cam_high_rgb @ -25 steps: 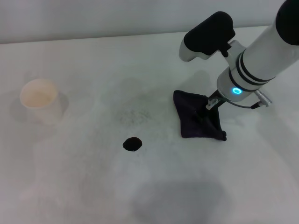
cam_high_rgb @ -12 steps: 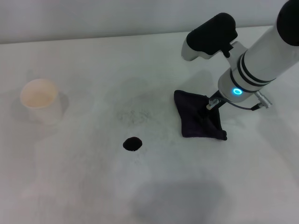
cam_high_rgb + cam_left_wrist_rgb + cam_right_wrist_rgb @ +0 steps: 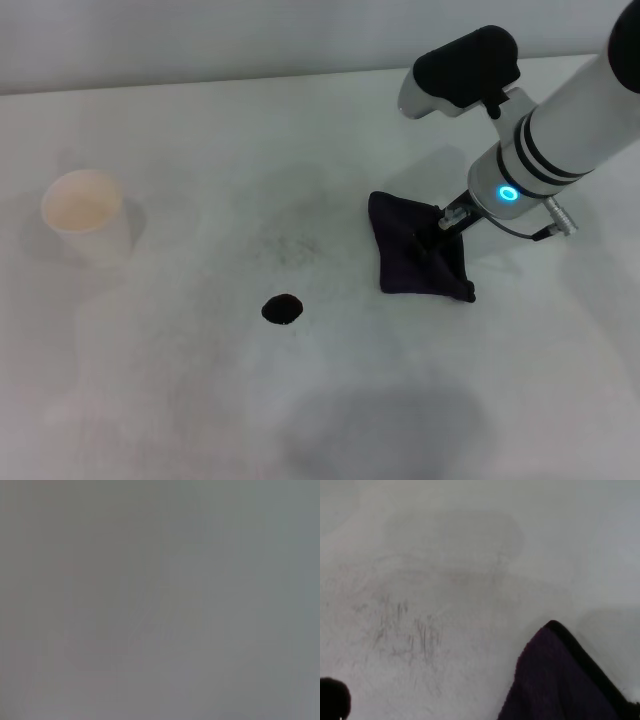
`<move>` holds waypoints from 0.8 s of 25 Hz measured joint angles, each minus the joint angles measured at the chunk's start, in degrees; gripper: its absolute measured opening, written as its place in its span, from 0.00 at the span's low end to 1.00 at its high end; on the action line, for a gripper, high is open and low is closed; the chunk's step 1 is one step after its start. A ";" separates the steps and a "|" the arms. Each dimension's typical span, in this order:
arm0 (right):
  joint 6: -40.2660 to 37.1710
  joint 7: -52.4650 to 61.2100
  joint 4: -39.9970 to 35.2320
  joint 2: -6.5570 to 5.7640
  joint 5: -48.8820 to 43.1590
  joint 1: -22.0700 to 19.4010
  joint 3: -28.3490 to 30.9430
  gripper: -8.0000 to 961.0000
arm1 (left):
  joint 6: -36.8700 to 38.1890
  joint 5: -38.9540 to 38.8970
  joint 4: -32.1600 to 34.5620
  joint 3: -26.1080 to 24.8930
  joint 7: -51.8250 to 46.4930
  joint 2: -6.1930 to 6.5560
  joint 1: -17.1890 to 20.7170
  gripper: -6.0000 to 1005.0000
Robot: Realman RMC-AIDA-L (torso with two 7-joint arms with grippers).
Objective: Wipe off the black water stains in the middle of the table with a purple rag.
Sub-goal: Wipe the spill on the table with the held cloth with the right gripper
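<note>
Right hand pinning the dark purple, nearly black square cloth (image 3: 418, 258), with the small round black blot of liquid (image 3: 282, 309) not yet wiped.

The right hand (image 3: 432, 238) is down on the cloth on the broad white surface (image 3: 330, 120); whether it is clenched on the fabric I cannot tell. The blot lies well apart, toward the robot's left and nearer its body. To do it well, keep steady downward pressure, drag the cloth flat across the blot, and steer clear of the white paper cup (image 3: 88, 214). The left hand is not in view.
</note>
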 joint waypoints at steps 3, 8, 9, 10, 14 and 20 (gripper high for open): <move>-0.27 0.06 0.22 0.01 1.47 -0.19 0.14 0.27 | 0.09 -0.09 0.00 -0.24 0.00 0.03 -0.02 0.88; -0.28 0.38 4.61 -0.25 2.45 2.41 0.30 0.27 | -0.34 -0.11 0.01 -0.32 -0.18 0.06 0.10 0.88; -0.46 0.36 6.08 -0.28 2.52 3.18 0.33 0.27 | -0.36 -0.11 0.03 -0.33 -0.19 0.06 0.13 0.88; -0.60 0.32 6.69 -0.29 2.55 3.49 0.34 0.27 | -0.40 -0.11 0.05 -0.33 -0.21 0.06 0.13 0.88; -0.96 0.07 7.00 -0.23 2.53 3.80 0.34 0.27 | -0.41 -0.11 0.08 -0.32 -0.22 0.06 -0.06 0.88; -1.28 -1.58 7.02 -0.35 2.32 3.86 0.32 0.27 | -0.41 -0.08 0.09 -0.28 -0.27 0.02 -0.25 0.88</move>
